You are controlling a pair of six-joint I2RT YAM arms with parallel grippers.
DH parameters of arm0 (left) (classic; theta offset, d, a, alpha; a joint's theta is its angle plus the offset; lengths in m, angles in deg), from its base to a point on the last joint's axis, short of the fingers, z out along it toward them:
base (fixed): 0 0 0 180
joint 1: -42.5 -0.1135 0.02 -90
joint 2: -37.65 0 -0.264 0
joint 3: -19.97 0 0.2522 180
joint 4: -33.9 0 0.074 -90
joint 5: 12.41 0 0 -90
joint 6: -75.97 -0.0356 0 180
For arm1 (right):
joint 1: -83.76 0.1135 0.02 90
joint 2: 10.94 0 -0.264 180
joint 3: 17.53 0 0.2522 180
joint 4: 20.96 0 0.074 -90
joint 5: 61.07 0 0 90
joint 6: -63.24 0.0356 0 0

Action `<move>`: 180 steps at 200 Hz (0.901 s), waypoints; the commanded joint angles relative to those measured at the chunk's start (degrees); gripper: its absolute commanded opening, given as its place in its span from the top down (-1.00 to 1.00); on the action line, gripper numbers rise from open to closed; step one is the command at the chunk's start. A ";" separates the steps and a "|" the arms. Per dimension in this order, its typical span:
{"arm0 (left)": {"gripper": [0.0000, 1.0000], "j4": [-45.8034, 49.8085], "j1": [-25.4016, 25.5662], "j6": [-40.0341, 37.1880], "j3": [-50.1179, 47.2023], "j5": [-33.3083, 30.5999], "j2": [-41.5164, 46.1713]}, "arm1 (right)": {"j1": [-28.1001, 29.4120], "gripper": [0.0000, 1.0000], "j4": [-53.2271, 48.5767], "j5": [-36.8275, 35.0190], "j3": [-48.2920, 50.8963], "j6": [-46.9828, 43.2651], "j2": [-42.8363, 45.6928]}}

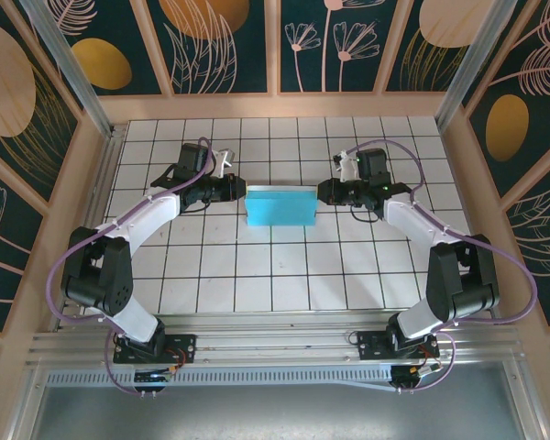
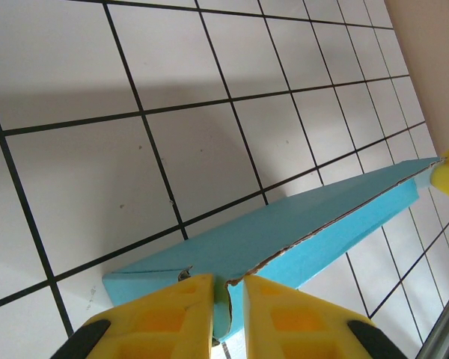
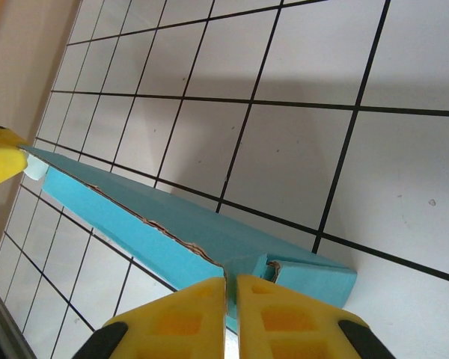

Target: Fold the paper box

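White black-gridded floor (image 1: 284, 275), teal floral wall panels (image 1: 225, 46); pale wooden frame (image 1: 275, 105)

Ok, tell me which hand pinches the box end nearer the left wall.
The left hand: it pinches the paper box at its left end; the right hand pinches the opposite end.
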 commanded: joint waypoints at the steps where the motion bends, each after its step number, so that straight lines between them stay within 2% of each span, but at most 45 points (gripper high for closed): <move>1: 0.65 0.89 -0.02 0.40 -0.72 1.26 -0.22 | 0.51 0.75 0.52 0.09 1.18 0.74 0.74; 151: 0.64 0.26 -0.01 1.63 -2.97 3.03 0.35 | 0.54 0.76 -0.03 -1.63 3.29 -0.63 1.81; 180: 0.63 0.36 -0.02 1.89 -3.09 2.93 0.71 | 0.58 0.69 -1.05 -1.88 2.63 -0.93 2.68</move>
